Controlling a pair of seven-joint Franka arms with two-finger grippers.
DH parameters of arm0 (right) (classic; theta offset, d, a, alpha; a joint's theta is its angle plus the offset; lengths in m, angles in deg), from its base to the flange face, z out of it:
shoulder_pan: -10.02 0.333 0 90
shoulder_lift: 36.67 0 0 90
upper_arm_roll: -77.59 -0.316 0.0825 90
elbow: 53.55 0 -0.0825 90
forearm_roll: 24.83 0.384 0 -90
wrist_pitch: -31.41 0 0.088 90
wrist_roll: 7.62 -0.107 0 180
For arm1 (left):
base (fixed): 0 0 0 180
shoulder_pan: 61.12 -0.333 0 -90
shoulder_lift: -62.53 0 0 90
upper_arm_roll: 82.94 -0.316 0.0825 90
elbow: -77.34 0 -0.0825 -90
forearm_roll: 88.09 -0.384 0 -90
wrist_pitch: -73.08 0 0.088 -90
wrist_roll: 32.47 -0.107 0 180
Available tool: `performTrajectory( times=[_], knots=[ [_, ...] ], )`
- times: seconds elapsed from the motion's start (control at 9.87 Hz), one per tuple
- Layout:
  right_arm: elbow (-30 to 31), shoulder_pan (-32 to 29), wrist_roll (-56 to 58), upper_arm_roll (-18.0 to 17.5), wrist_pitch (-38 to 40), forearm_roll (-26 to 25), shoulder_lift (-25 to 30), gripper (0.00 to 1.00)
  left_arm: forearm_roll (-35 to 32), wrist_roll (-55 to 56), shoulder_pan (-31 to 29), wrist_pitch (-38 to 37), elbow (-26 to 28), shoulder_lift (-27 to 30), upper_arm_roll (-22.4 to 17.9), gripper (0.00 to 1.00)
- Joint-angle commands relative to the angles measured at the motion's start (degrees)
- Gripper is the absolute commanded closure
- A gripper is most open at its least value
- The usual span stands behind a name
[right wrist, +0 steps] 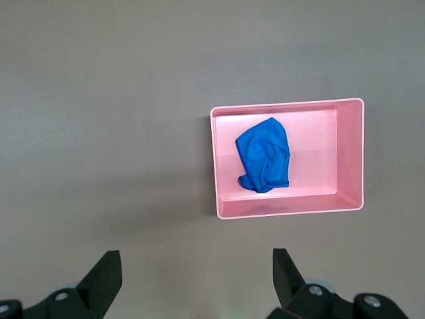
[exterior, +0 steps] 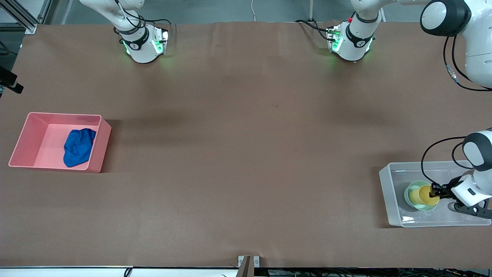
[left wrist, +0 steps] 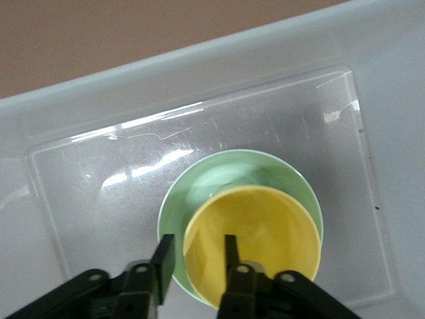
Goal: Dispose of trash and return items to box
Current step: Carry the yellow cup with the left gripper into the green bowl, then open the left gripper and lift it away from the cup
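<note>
Fingers (left wrist: pixel 163 262) of the left gripper (left wrist: pixel 196 262) straddle the wall of the yellow cup (left wrist: pixel 255 246), 1 outside it and 1 inside; they stand narrowly apart and do not press the wall, and whether they have just let go of it cannot be told. That cup sits upright inside the mint-green bowl (left wrist: pixel 199 193), and the bowl rests on the floor of the clear box (left wrist: pixel 99 193), which lies at the left arm's end of the table (exterior: pixel 246 154), near the front camera. In the front view the left gripper (exterior: pixel 436 190) reaches down into the box (exterior: pixel 388 192) at the cup (exterior: pixel 424 194), with the bowl (exterior: pixel 409 192) showing around it. At the right arm's end of the table stands the pink bin (exterior: pixel 23 138), and the blue cloth wad (exterior: pixel 78 146) lies crumpled inside it, against the wall toward the table's middle. High over the bare table beside the pink bin (right wrist: pixel 352 153), the right gripper (right wrist: pixel 196 276) hangs with its 2 fingers (right wrist: pixel 103 276) spread wide and holding nothing; that arm waits, looking down on the cloth wad (right wrist: pixel 264 156).
</note>
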Motion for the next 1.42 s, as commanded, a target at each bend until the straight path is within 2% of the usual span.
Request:
performTrajectory(
  times=[0.0, 0.2, 0.3, 0.81, 1.01, 1.32],
  knots=[
    [-0.1, 0.35, -0.69, -0.07, 0.11, -0.95, 0.19, 0.0, -0.98, 0.77, -0.23, 0.29, -0.56, -0.41, 0.4, 0.01],
    [-0.1, 1.58, -0.69, 0.46, 0.37, -0.95, 0.19, 0.0, -0.89, 2.86, 0.47, -0.32, 0.05, 2.74, 1.27, 0.0],
    [-0.1, 1.58, -0.69, 0.46, 0.37, -0.95, 0.19, 0.0, -0.89, 4.79, 0.48, -1.2, 1.36, 5.2, 3.28, 0.0],
    [-0.1, 1.23, -0.69, 0.37, 0.37, -0.95, 0.19, 0.0, -0.8, 12.87, 0.12, -15.32, 8.12, 19.78, 12.15, 0.0],
    [-0.1, 1.23, -0.69, 0.37, 0.37, -0.95, 0.19, 0.0, -0.45, 17.01, -0.14, -20.08, 8.4, 24.18, 15.58, 0.0],
    [-0.1, 1.14, -0.69, 0.37, 0.46, -0.95, 0.19, 0.0, 2.61, 18.7, -0.14, -27.81, 8.31, 32.09, 16.83, 0.0]
  ],
)
